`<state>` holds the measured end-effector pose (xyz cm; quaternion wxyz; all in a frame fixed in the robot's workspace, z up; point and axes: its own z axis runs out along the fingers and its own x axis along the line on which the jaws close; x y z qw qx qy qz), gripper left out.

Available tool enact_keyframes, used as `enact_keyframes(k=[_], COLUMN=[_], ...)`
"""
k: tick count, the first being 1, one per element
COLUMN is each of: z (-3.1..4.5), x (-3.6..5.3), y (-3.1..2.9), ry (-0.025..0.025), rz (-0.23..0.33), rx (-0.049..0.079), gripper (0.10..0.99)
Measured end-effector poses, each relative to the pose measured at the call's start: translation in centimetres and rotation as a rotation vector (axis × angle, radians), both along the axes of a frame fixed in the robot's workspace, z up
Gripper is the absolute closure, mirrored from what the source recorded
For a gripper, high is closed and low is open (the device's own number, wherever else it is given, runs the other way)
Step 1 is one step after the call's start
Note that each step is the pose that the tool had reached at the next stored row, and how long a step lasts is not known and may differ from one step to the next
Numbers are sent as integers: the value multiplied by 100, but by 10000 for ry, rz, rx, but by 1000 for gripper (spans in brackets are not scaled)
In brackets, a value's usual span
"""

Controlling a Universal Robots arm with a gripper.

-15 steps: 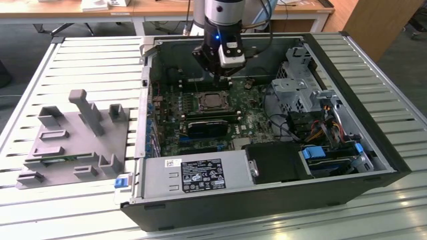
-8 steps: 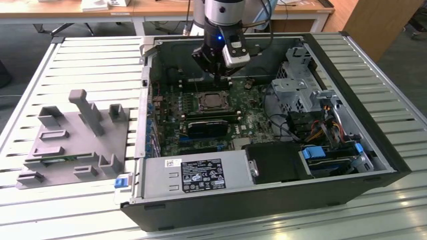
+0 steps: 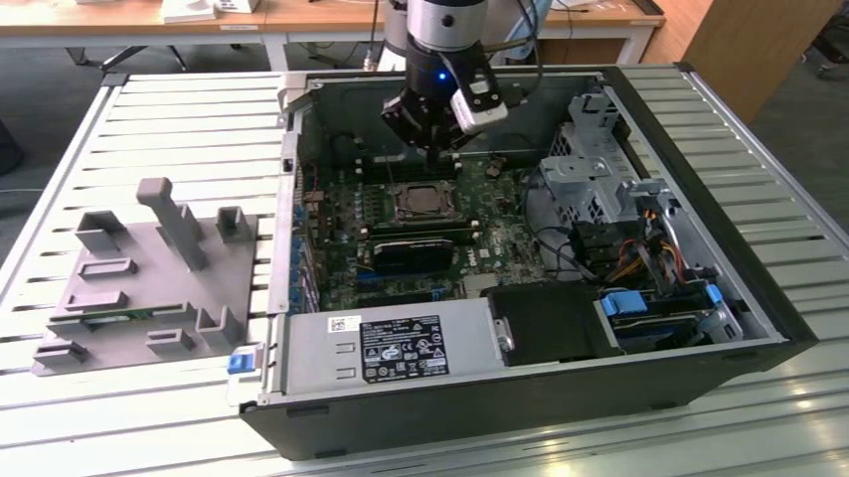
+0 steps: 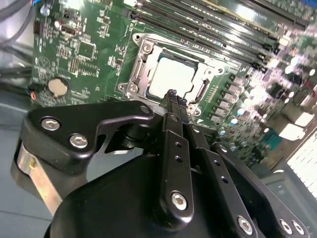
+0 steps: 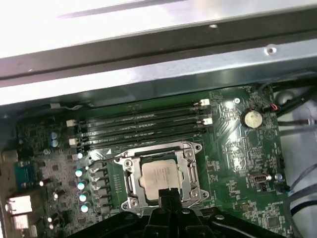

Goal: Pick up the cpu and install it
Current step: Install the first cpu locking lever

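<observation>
Gripper (image 4: pixel 171 96) fingers are closing together, empty, hovering just above the cpu (image 5: pixel 159 177), which is sitting inside the socket frame (image 5: pixel 130 174) on the motherboard (image 3: pixel 348 211). Risk: downward contact while misaligned is likely bending socket contacts or skewing the chip.

The robot arm (image 3: pixel 444 30) is reaching straight down, its wrist pointing vertically. The black pincer (image 4: pixel 171 94) at its end is hanging with both fingers (image 5: pixel 167 196) pressing together, gripping nothing between them.
</observation>
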<state>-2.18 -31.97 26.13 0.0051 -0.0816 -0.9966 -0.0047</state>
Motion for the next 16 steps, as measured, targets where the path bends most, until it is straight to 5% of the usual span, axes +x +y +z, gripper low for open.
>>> enact_keyframes(k=[9, 16], z=[-8, -12], x=[0, -157], y=[0, 0], ry=[1, 0], rz=[1569, 1592], rx=[-1, 0], gripper=[980, 980])
